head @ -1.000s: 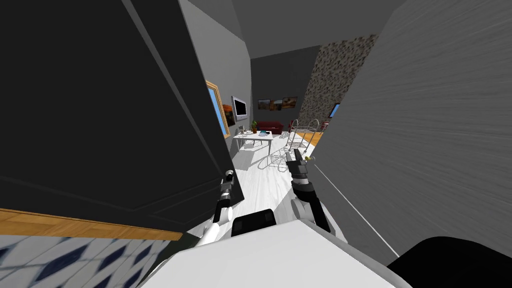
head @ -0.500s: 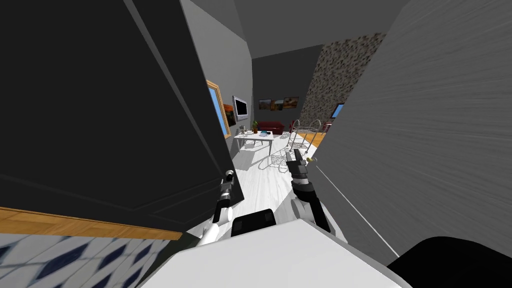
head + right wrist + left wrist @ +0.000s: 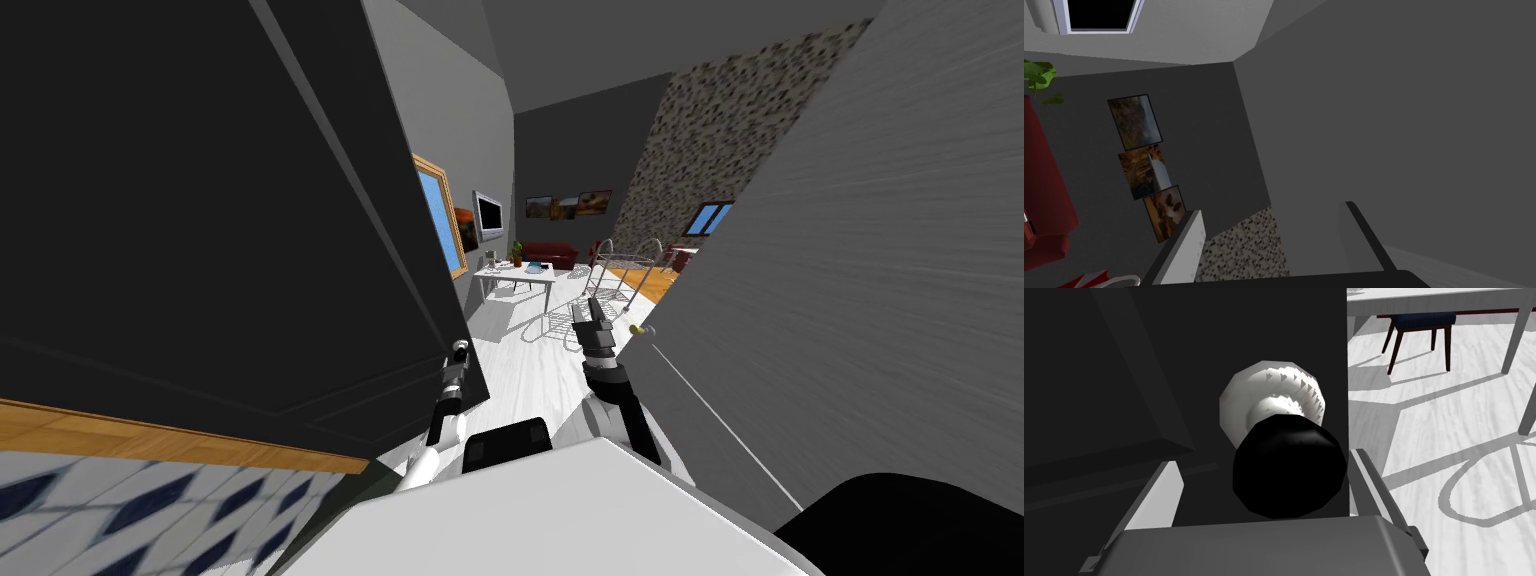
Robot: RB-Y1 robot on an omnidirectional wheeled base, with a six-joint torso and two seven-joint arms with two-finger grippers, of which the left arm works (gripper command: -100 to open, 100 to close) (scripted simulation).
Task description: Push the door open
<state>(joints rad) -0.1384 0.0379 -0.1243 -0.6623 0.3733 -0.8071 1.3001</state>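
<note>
A broad grey door [image 3: 850,300] fills the right of the head view, with a small knob [image 3: 637,328] near its free edge. My right gripper [image 3: 597,308] is just left of that knob, fingers open [image 3: 1273,207], both fingers clear of the grey door face [image 3: 1404,115]. On the left stands a dark panelled door [image 3: 200,220] with a black knob [image 3: 1289,468] on a white rosette [image 3: 1259,398]. My left gripper [image 3: 1263,457] is open around that knob, its fingers clear of the sides. In the head view my left gripper [image 3: 455,368] is just below the knob.
Between the two doors a white floor [image 3: 520,370] leads into a room with a white table [image 3: 515,272], a wire cart [image 3: 620,280] and a red sofa [image 3: 550,252]. A wood strip and patterned tiles [image 3: 120,500] lie at the lower left.
The grey door's free edge has swung right and away, widening the gap. My right gripper stays beside its knob. The left arm and the dark door have not moved.
</note>
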